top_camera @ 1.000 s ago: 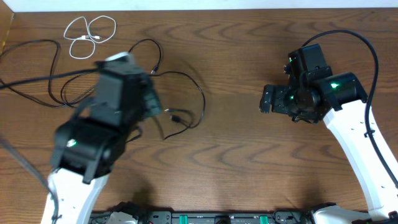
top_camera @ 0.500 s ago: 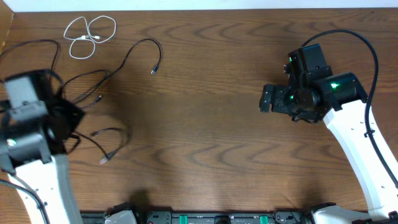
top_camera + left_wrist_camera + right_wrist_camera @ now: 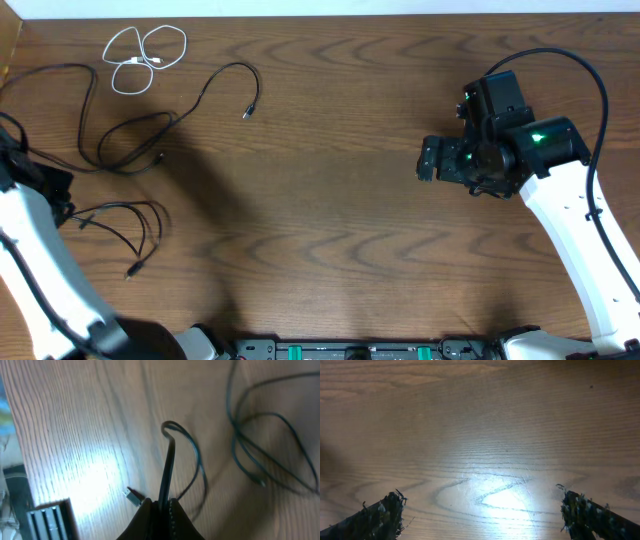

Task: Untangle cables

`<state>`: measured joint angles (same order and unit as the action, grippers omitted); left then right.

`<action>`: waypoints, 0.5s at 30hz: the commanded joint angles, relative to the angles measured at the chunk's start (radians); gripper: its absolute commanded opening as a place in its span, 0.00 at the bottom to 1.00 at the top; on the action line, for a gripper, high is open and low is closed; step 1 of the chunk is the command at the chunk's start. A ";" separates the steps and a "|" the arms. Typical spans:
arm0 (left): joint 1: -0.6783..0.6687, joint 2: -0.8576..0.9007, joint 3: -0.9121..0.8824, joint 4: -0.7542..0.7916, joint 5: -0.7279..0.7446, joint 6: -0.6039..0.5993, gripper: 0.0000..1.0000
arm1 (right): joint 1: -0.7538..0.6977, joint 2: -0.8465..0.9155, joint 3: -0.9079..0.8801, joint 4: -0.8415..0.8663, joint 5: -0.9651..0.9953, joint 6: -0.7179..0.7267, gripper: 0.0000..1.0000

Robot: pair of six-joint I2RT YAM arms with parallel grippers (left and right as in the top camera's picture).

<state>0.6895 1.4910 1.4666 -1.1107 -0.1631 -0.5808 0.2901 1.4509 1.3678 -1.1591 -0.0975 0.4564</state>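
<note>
My left gripper (image 3: 52, 194) is at the table's far left edge, shut on a thin black cable (image 3: 167, 460). That cable runs straight out from the fingertips (image 3: 172, 506); the left gripper (image 3: 161, 505) shows it pinched. It trails right in loose loops on the wood to its plug (image 3: 131, 271). A second black cable lies apart behind it, looping from the left edge to a plug end (image 3: 247, 114). A short white cable (image 3: 138, 63) is coiled at the back left. At the right, my right gripper (image 3: 430, 160) hangs open over bare wood, nothing between its fingers (image 3: 385, 512).
Thick black arm cables arch over the right arm (image 3: 560, 190). The table's left edge (image 3: 8, 60) is close to the left gripper. A dark rail (image 3: 330, 350) runs along the front edge.
My left arm has swung from mid-left to the far left edge, dragging the held black cable away from the other one. The right arm has stayed put.
</note>
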 commanded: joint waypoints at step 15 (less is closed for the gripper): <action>0.221 0.369 0.007 0.112 -0.008 0.014 0.08 | 0.000 0.002 -0.003 0.011 -0.003 0.006 0.99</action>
<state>0.8829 1.8263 1.4666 -1.0080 -0.1631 -0.6083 0.2901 1.4509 1.3666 -1.1500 -0.0975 0.4564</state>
